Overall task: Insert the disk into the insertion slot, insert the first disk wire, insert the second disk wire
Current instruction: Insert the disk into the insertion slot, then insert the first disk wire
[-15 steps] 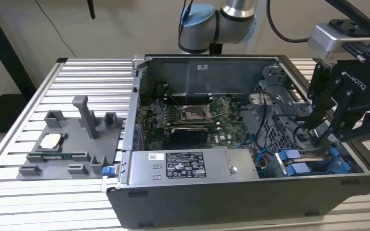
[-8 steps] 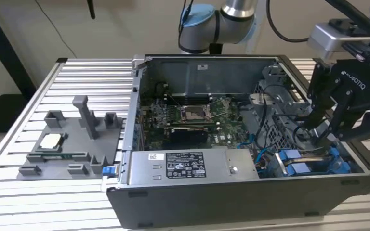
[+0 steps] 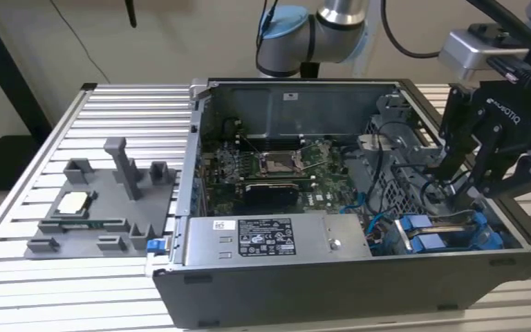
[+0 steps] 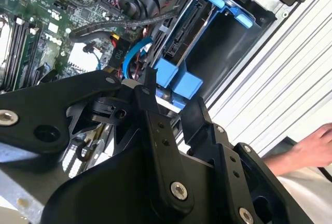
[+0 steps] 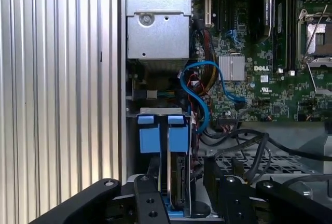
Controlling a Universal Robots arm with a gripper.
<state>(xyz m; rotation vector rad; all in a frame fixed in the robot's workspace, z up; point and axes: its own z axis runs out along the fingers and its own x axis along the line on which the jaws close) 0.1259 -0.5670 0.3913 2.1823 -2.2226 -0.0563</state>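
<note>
The disk (image 5: pixel 179 180) stands on edge in the insertion slot (image 4: pixel 228 47) at the case's front corner on the exterior view's right. Its blue carrier tabs (image 5: pixel 163 130) and frame (image 3: pixel 413 232) show around it. My gripper (image 3: pixel 458 181) hangs just above that bay. It is open, with one black finger on each side of the disk in the first wrist view, gripper (image 5: pixel 179 175), and nothing is held. A blue wire (image 5: pixel 199 92) loops loose from the motherboard toward the bay, beside several black and red wires (image 4: pixel 129 14).
The grey power supply box (image 3: pixel 265 238) lies along the case front beside the bay. The motherboard with its socket (image 3: pixel 275 162) fills the case floor. A grey fixture tray (image 3: pixel 99 207) sits on the slatted table (image 3: pixel 63 290). A person's hand (image 4: pixel 311 151) rests outside the case.
</note>
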